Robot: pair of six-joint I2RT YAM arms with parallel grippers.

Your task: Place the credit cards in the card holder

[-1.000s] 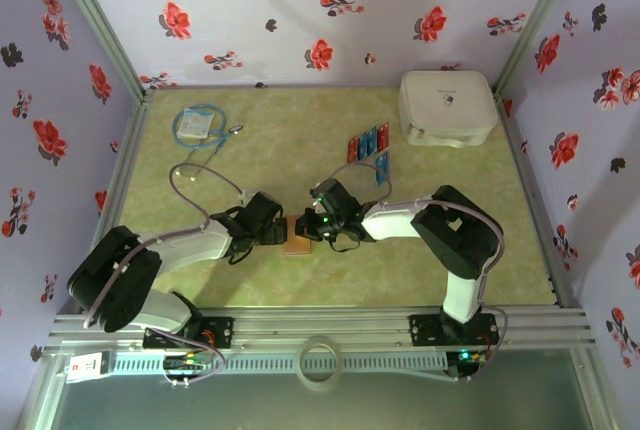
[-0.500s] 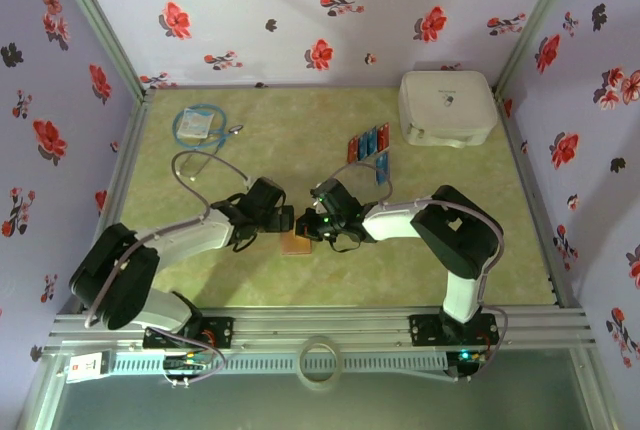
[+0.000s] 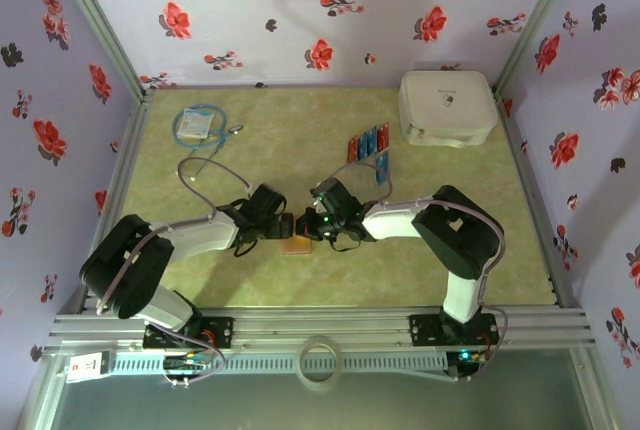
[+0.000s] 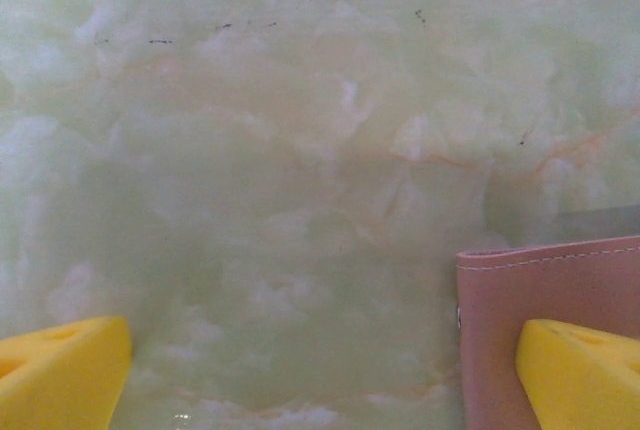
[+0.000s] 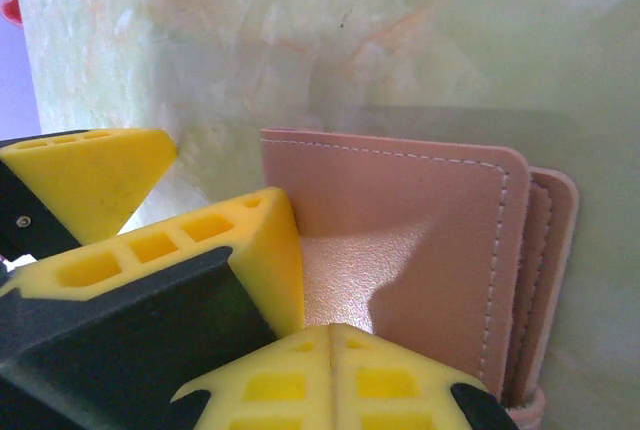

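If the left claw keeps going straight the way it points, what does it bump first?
Probably the card holder: one finger of the left claw sits over its brown edge, while the other faces bare green table. Depth is hard to judge.

Left gripper (image 3: 285,224) edged nearer card holder (image 3: 296,243) (only slightly); elbow (image 3: 125,270) swung fwd.

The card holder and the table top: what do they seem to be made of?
The card holder looks like leather or imitation leather, smooth and matte, with pale stitching along its edges. The table top looks like pale green marble, perhaps only a printed sheet: cloudy veins, faint sheen.
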